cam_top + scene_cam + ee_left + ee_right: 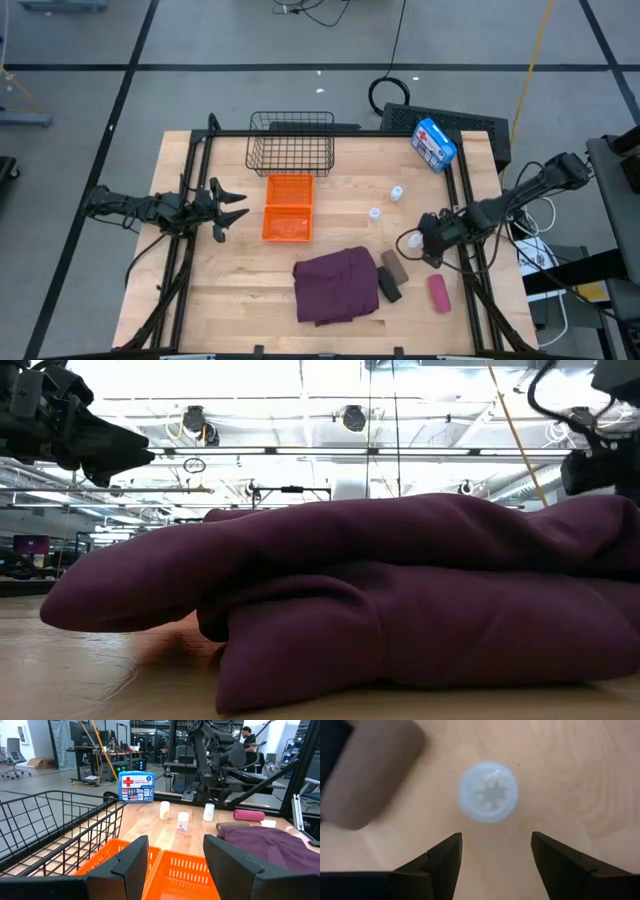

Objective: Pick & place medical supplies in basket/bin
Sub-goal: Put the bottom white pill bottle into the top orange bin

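Note:
Three small white vials stand upright on the table: two [397,193] [375,213] in the open, the third [487,792] right below my right gripper [495,855]. That gripper [422,238] is open, points down and touches nothing. The purple-maroon cloth [335,285] lies bunched at the near middle. To its right lie the brown roll [393,265], the black roll [389,288] and the pink roll [438,293]. My left gripper [235,210] is open and empty, level, at the left of the orange bin [288,208]. The black wire basket [291,142] stands behind the bin.
A blue-and-white first-aid box [433,143] stands at the far right corner. The table's black frame rails [190,200] run along both sides. The cloth [400,610] fills the low view. A person [247,737] is in the room beyond the table.

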You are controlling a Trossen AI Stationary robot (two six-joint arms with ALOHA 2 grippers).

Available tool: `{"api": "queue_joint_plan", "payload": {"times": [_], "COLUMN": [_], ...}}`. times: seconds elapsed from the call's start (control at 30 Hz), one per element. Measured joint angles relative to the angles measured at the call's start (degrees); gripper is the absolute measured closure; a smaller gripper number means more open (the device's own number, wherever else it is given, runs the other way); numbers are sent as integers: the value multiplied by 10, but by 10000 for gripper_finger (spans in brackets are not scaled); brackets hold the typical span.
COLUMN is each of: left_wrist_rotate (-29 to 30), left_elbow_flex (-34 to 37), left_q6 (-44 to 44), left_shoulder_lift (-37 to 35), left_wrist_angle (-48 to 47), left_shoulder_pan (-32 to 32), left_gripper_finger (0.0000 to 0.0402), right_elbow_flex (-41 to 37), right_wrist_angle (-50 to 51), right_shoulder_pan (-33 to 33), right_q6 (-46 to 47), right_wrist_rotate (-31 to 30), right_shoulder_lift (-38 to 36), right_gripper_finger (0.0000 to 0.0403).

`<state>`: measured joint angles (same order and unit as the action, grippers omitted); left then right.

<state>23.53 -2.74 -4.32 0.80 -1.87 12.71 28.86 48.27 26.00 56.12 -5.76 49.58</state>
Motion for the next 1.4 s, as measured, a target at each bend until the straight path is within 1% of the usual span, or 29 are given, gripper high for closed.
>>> {"api": "queue_joint_plan", "payload": {"times": [0.2,0.33,0.5,0.73,0.9,1.07,1.2,1.3,1.4], "left_wrist_rotate": [0,0,0,0,0,0,0,0,0], "left_elbow_flex": [0,0,0,0,0,0,0,0,0], "left_q6": [0,0,0,0,0,0,0,0,0], "left_shoulder_lift": [0,0,0,0,0,0,0,0,0], "left_wrist_angle": [0,0,1,1,2,2,2,2,2], "left_shoulder_pan": [0,0,0,0,0,0,0,0,0], "left_gripper_finger": [201,201,201,201,201,201,201,201,201], "right_elbow_flex": [-71,-98,-100,-102,-103,-104,-104,-106,-125], "right_wrist_angle": [-98,-125,-137,-177,-186,-208,-215,-221,-260], "right_shoulder_pan": [0,0,1,0,0,0,-1,0,0], "right_q6": [3,4,0,-74,-84,-99,-104,-106,-105], "right_wrist_rotate": [-5,-17,-43,-79,-116,-133,-140,-140,-144], "right_shoulder_lift": [0,-1,-2,0,0,0,0,0,-1], "right_gripper_finger": [177,177,177,177,177,179,198,226,258]}}
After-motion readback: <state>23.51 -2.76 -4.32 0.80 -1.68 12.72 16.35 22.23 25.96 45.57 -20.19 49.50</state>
